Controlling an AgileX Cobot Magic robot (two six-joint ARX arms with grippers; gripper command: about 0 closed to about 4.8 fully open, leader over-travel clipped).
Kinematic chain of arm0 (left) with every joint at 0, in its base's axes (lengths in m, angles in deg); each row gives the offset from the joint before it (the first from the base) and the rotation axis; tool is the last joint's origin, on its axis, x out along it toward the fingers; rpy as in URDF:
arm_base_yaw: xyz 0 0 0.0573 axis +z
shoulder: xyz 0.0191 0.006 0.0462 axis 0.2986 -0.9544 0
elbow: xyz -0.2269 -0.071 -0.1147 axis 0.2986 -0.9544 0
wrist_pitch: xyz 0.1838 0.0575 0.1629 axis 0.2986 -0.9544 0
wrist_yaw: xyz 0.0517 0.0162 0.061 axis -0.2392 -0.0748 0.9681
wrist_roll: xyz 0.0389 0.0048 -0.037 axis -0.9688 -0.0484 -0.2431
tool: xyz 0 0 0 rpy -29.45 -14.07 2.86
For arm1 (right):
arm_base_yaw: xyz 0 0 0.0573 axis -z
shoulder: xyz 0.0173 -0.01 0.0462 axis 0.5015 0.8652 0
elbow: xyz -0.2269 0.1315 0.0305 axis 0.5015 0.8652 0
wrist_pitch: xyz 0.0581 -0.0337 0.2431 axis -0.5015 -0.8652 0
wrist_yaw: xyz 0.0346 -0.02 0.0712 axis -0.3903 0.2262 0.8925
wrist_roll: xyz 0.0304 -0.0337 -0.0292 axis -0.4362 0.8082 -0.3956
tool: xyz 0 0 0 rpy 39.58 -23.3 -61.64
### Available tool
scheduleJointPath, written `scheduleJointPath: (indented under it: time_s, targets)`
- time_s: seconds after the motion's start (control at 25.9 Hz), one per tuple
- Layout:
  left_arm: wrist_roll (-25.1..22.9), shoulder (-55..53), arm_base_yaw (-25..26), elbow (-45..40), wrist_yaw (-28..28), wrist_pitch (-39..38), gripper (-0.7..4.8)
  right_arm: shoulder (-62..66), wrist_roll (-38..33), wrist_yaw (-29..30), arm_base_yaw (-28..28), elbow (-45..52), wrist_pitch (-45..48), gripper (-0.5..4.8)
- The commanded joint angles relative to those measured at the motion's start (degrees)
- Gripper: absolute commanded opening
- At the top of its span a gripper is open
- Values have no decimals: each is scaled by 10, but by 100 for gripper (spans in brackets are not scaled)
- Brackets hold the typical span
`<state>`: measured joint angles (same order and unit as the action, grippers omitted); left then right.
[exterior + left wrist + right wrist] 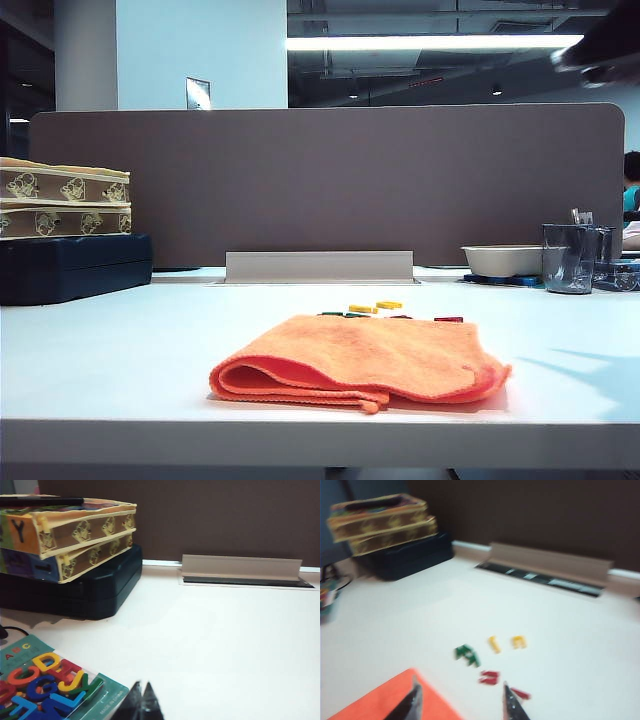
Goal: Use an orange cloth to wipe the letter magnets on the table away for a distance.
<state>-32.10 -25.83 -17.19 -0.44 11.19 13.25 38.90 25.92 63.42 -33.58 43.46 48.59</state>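
Two grippers: right gripper (461, 702), jaws apart and empty, hangs high, well to the right of the orange cloth (365, 358) and the letter magnets (490, 657); left gripper (141, 703), well away, looks closed. Soft, limp cloth; pinch its folded edge.

Brown-grey partition (330, 180) behind desk; ceiling strip light (430, 42) lit.

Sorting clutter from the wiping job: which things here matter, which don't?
Job: orange cloth, letter magnets, table, right gripper open, high and off to their right.
Lying about: stacked boxes, white bowl, grey cup, magnet pack by the left gripper.
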Motion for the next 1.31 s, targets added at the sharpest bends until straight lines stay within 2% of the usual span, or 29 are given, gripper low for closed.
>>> scheduleJointPath:
  time_s: [0.04,0.23,0.39,0.5,0.66,0.89,1.12,1.31]
  targets:
    - [-1,0,0,0,-4,5,-2,34,11,4,-34,-10,7,205]
    - [-1,0,0,0,-4,5,-2,104,65,-5,-97,-13,7,223]
    - [-1,0,0,0,-4,5,-1,157,102,-32,-132,-13,7,301]
    - [-1,0,0,0,-4,5,-1,214,131,-44,-159,-23,6,339]
    - [-1,0,0,0,-4,4,-1,305,163,-48,-186,-63,6,344]
    - [-1,0,0,0,-5,0,-1,403,170,-57,-210,-124,5,423]
    - [-1,0,0,0,-12,0,-1,460,198,-57,-249,-171,-31,424]
    - [0,0,0,0,-12,0,-2,491,200,-73,-269,-173,-57,423]
